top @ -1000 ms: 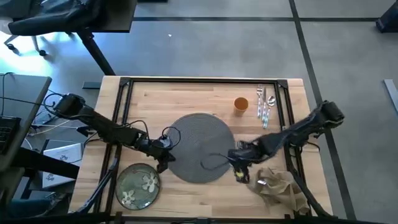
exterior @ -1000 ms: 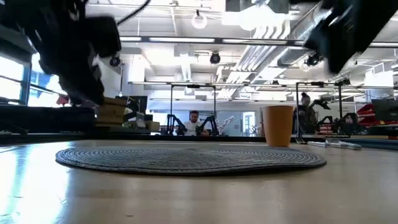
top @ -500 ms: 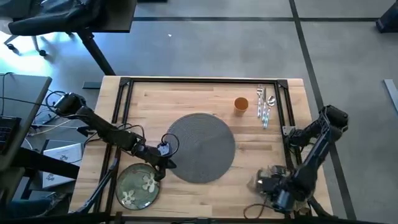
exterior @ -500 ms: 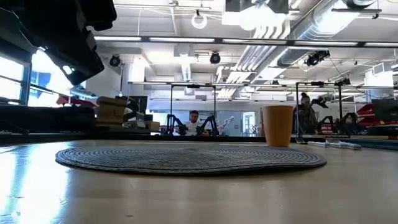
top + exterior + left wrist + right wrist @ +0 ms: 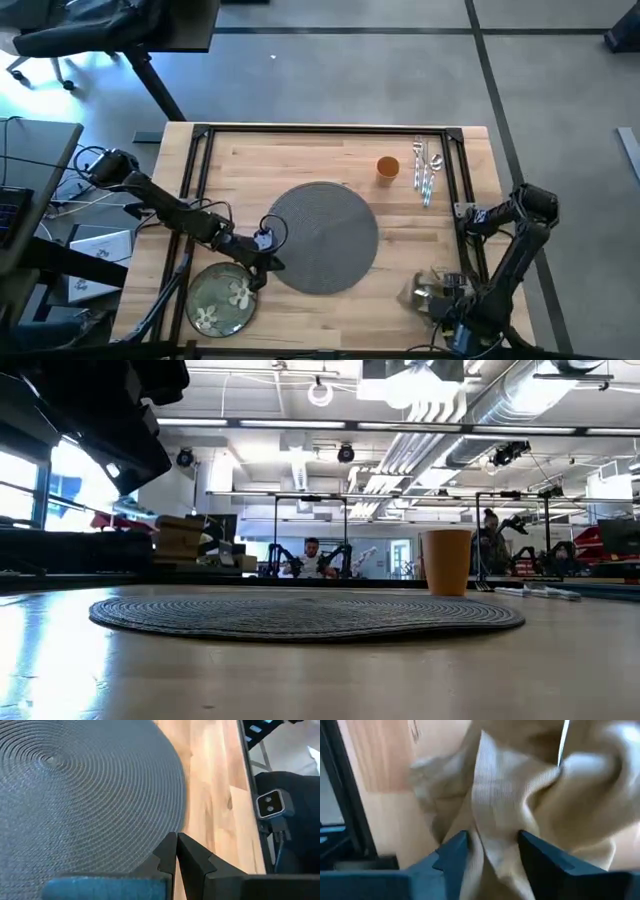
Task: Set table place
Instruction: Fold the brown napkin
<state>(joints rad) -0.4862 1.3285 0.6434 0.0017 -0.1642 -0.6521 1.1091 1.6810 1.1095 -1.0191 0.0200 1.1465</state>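
A round dark-grey woven placemat (image 5: pixel 322 237) lies flat in the middle of the table (image 5: pixel 300 160). A green flowered plate (image 5: pixel 222 297) sits at the near left. The orange cup (image 5: pixel 388 167) and the silver cutlery (image 5: pixel 427 170) are at the far right. A crumpled tan napkin (image 5: pixel 418 292) lies at the near right. My left gripper (image 5: pixel 176 840) is shut over the placemat's near-left rim, beside the plate. My right gripper (image 5: pixel 492 852) is open at the napkin, a raised fold (image 5: pixel 495 815) between its fingers. My left gripper holds its shut fingertips just over the placemat's rim (image 5: pixel 150 845); I cannot tell whether they touch it. My right gripper comes down at the napkin from above with one finger (image 5: pixel 452 852) on each side of a raised fold; I cannot tell whether they touch the cloth.
A thin black frame (image 5: pixel 200 150) runs along the table's far, left and right sides. Bare wood lies between the placemat and the far edge. In the low view, the cup (image 5: pixel 447 560) stands behind the placemat (image 5: pixel 305 615). People and other robot stations show in the room beyond.
My right gripper has swung from the placemat's right rim toward the table's near right corner and now stands over the napkin. My left gripper has shifted a little toward the near edge and the plate. The placemat has stayed in place.
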